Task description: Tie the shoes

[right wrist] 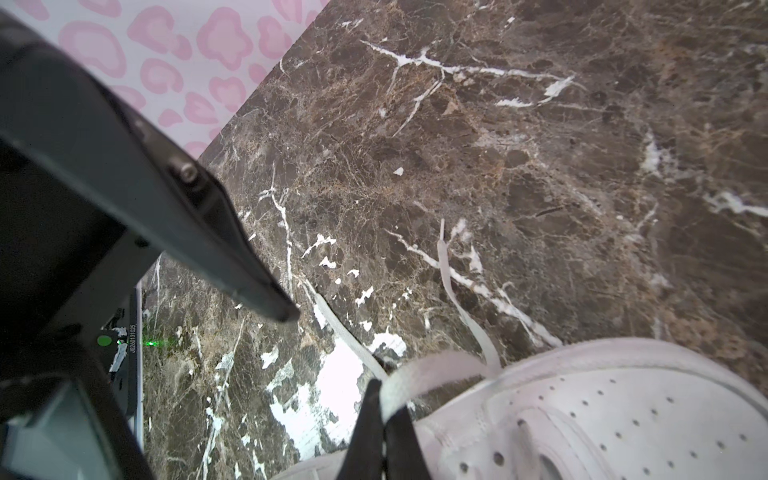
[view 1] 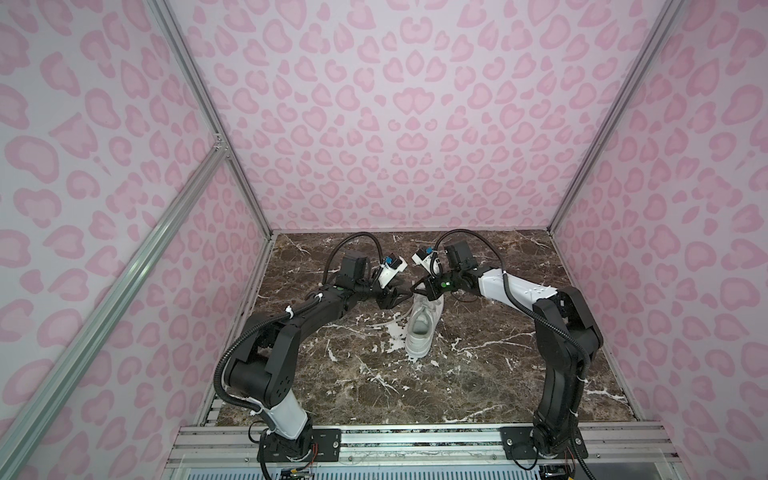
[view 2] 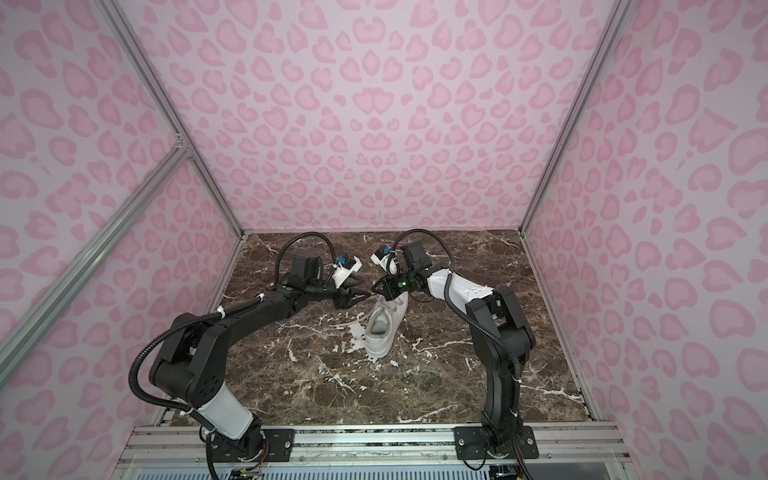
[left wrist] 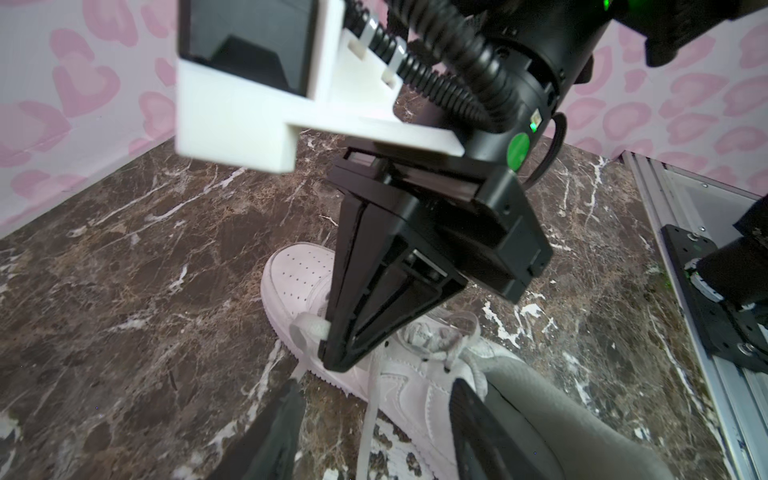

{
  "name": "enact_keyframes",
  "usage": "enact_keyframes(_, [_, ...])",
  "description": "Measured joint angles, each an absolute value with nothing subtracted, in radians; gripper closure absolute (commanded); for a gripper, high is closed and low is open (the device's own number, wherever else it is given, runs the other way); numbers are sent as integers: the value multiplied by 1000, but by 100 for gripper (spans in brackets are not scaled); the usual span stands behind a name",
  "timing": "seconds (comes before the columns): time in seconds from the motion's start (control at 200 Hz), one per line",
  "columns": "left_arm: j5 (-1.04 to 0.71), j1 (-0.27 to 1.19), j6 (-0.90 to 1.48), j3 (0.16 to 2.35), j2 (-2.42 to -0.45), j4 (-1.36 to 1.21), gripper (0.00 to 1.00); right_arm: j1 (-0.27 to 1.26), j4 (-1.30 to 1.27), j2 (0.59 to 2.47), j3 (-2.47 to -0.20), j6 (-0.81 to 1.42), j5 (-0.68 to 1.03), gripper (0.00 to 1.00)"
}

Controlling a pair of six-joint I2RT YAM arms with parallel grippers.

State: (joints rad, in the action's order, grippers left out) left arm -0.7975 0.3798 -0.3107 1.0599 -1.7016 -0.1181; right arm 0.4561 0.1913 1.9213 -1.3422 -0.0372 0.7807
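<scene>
A white sneaker lies on the marble table with its toe pointing to the back. My right gripper hangs over the toe, shut on a loop of white lace. My left gripper faces it from the left, just above the shoe. Its fingers stand wide apart, and one lace strand runs loose between them. Two free lace ends lie on the table beside the toe.
The brown marble tabletop is boxed in by pink patterned walls at the back and on both sides. An aluminium rail carrying both arm bases runs along the front edge.
</scene>
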Motion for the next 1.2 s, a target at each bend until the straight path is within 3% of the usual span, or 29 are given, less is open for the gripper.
enact_keyframes(0.55, [-988,337,-36,1124,-1862,-229,49,466,73,1888,-1267,-123,781,100])
enact_keyframes(0.84, [-1003,343,39,1171,-1909,-240,62,475,69,1878,-1249,-162,778,100])
enact_keyframes(0.955, [-1005,350,54,1175,-1922,-240,62,477,71,1877,-1246,-169,776,100])
enact_keyframes(1.2, [-1011,356,86,1179,-1934,-240,77,477,64,1864,-1229,-177,774,100])
